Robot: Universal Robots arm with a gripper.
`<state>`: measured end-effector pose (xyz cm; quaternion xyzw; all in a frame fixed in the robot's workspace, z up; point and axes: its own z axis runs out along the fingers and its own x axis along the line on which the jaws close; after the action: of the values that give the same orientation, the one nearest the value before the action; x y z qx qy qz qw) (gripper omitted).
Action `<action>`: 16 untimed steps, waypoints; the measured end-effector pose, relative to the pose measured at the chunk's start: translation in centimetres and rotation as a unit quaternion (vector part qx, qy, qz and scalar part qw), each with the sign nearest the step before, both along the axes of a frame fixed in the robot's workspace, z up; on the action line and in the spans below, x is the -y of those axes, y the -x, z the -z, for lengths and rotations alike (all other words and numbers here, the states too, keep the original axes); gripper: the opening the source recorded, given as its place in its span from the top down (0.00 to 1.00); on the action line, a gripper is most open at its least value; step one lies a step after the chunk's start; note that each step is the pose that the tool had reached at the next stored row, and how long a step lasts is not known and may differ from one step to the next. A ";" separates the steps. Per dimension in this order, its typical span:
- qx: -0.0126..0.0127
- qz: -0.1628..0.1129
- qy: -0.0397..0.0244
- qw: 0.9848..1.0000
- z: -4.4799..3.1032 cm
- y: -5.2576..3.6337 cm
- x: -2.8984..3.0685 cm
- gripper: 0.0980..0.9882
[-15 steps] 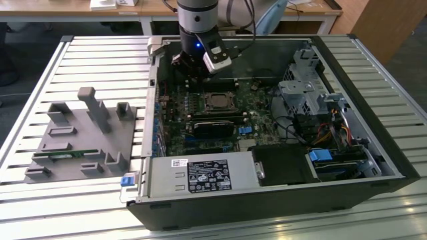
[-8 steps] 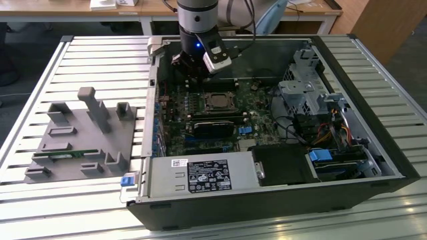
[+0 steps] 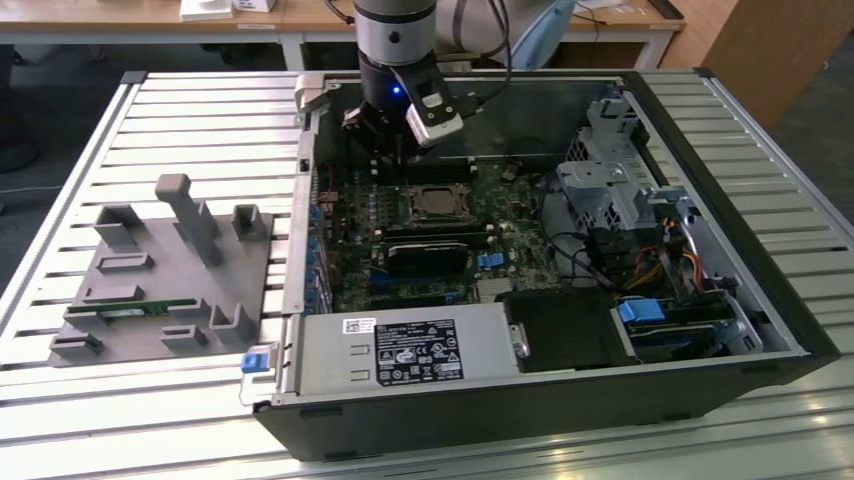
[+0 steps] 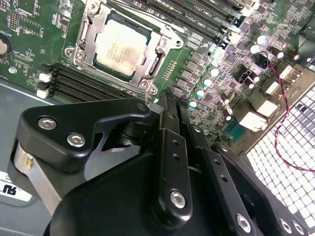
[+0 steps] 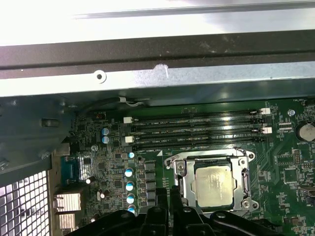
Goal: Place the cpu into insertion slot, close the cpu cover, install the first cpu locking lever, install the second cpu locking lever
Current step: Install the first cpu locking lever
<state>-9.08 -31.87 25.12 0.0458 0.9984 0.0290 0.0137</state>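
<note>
Flat cpu (image 4: 120,46), metal top upward

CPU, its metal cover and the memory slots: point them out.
cpu (image 5: 213,184): first wrist view, middle of its metal top.
cpu cover (image 5: 183,183): first wrist view, side bar of the frame.
memory slots (image 5: 197,132): first wrist view, middle of the row.

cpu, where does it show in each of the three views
Exterior view: the cpu sits mid-way across the motherboard.
Second wrist view: the cpu sits in its socket, next to the memory slots.
First wrist view: the cpu sits beside the memory slots.
Shared landmark: the silvery cpu cover framing it.
</note>
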 end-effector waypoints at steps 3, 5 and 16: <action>0.000 0.000 0.000 1.000 0.00 0.00 0.00 0.92; 0.000 0.000 0.000 1.000 0.00 0.00 -0.01 0.92; 0.000 0.000 0.000 1.000 0.00 0.00 -0.03 1.00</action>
<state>-9.08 -31.84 25.11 0.0458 0.9984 0.0290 0.0137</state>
